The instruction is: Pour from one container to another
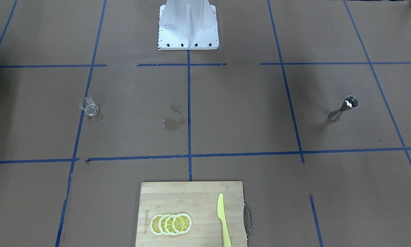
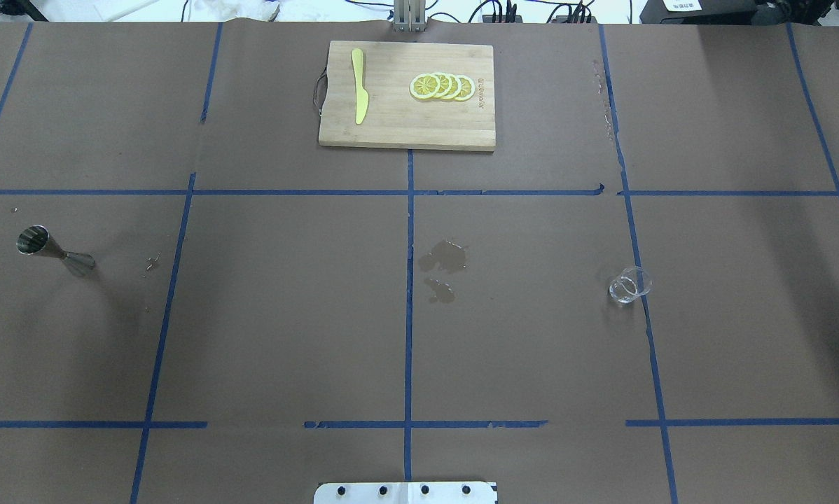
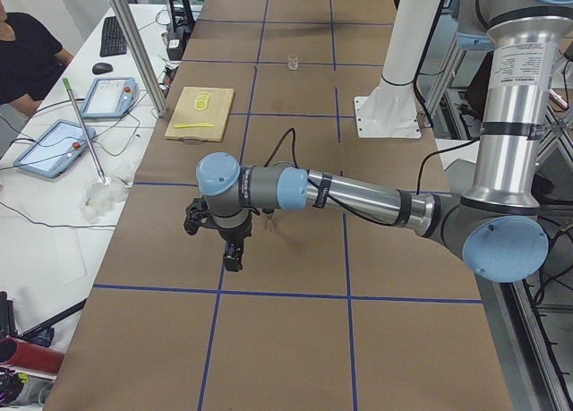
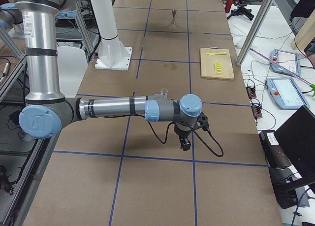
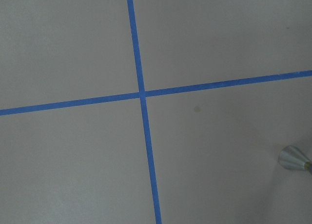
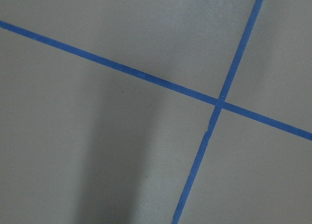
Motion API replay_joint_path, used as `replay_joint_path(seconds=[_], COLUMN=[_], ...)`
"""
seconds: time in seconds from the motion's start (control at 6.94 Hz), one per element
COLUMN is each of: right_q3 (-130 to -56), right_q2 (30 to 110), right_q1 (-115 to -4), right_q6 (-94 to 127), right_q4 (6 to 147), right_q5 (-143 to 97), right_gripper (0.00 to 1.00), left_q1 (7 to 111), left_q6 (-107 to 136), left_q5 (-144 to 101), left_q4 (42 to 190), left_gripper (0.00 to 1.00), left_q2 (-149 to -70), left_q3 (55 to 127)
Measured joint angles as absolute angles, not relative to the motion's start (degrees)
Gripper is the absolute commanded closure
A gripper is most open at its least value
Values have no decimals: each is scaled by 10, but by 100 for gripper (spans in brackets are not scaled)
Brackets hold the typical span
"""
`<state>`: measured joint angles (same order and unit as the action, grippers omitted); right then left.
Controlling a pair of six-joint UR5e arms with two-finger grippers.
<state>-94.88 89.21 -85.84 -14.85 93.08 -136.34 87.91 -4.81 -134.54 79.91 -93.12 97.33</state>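
The clear glass beaker point(image 2: 629, 285) stands upright on the brown table, on the right side of the overhead view, and also shows as the beaker point(image 1: 89, 106) in the front view. The silver jigger point(image 2: 48, 246) stands upright at the far left, with the jigger point(image 1: 342, 109) showing in the front view too. Its base point(image 5: 294, 159) peeks in at the left wrist view's right edge. My left gripper point(image 3: 232, 254) hangs over the table near the jigger point(image 3: 269, 219). My right gripper point(image 4: 185, 144) hangs over open table. Whether either is open or shut I cannot tell.
Wet spill patches point(image 2: 444, 257) mark the table's middle. A wooden cutting board point(image 2: 405, 129) at the far edge carries lemon slices point(image 2: 442, 86) and a yellow knife point(image 2: 358, 94). The robot's white base point(image 1: 188, 27) stands at the near edge. A seated operator point(image 3: 27, 57) shows beyond the table.
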Motion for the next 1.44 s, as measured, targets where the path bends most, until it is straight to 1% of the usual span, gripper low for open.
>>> replay_joint_path(seconds=[0.29, 0.58, 1.15, 1.44], right_q3=[-950, -949, -951, -946], right_q2=[891, 892, 889, 888], right_q1=[-859, -859, -858, -858], right_q6=[-149, -149, -148, -148], right_q4=[929, 929, 928, 928], right_q5=[-1366, -1369, -1372, -1371], right_gripper=[0, 0, 0, 0], left_q1=[879, 879, 885, 887], left_q6=[-51, -52, -52, -52], left_q5=[-1345, -1345, -1346, -1346], left_q4=[828, 833, 834, 832], left_gripper=[0, 0, 0, 0], left_q2=[-931, -929, -888, -882], left_q3=[946, 939, 971, 979])
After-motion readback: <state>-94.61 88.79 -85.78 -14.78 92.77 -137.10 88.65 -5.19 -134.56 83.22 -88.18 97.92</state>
